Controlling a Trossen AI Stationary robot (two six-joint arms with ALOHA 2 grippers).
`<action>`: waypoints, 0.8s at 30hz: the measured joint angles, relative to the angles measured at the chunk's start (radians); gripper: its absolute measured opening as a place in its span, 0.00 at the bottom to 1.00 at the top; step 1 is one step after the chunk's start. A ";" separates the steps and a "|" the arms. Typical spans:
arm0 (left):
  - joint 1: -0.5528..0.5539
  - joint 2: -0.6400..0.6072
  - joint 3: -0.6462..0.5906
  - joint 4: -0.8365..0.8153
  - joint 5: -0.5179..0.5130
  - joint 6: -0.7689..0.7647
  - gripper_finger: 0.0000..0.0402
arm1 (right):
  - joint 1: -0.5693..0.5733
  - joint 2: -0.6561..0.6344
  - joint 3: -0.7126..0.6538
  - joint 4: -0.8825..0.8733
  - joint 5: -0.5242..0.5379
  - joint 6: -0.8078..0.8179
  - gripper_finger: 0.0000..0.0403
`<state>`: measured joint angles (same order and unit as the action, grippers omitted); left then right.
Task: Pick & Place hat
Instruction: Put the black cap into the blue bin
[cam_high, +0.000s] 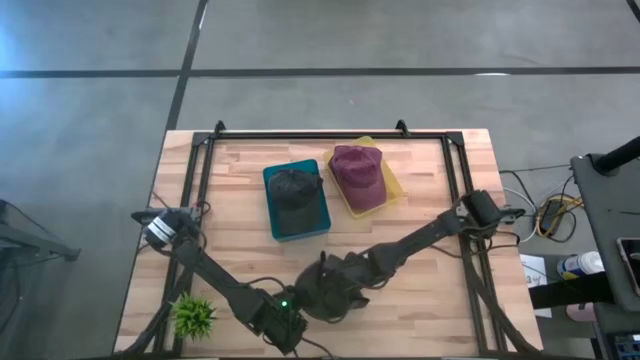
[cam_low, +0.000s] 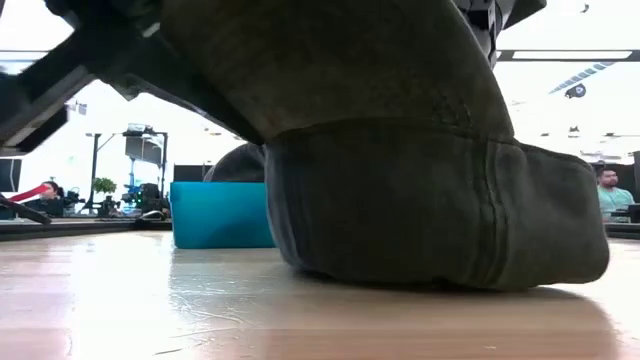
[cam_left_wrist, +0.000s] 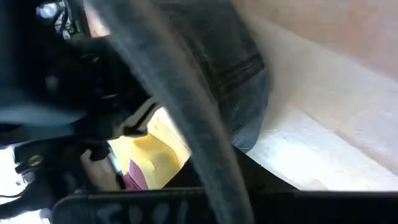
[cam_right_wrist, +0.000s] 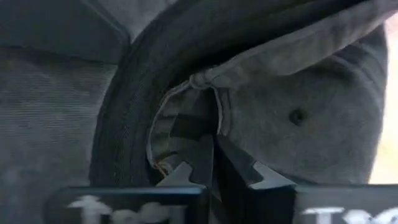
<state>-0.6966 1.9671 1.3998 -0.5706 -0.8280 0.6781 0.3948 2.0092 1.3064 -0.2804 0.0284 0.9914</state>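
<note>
Spanning the scene, the wooden counter (cam_high: 420, 290) is carrying a dark grey hat (cam_low: 400, 190) near its front edge, where both arms are meeting. The right gripper (cam_right_wrist: 217, 165) is pinching the hat's fabric between nearly closed fingers. The left gripper (cam_high: 285, 322) is sitting beside it, largely hidden, with its fingers closed. Farther back, a blue bin (cam_high: 318, 222) and yellow tray (cam_high: 395, 190) are each holding another hat.

Bench edge and room beyond

A small green plant (cam_high: 193, 316) is sitting near the bench's (cam_high: 420, 300) front corner; a person (cam_low: 608, 192) is sitting in the room behind.
</note>
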 joint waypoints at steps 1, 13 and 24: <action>0.004 0.000 0.000 0.002 0.000 0.000 0.02 | 0.000 0.001 -0.002 0.001 0.000 -0.001 0.03; 0.014 0.000 0.001 0.004 -0.024 -0.238 0.02 | -0.015 -0.187 -0.003 -0.186 0.168 -0.136 0.03; 0.017 0.000 0.002 0.013 -0.009 -0.345 0.02 | 0.049 -0.426 -0.003 -0.493 0.433 -0.115 0.04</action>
<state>-0.6792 1.9671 1.4021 -0.5571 -0.8370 0.3332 0.4433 1.5834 1.3029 -0.7738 0.4610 0.8759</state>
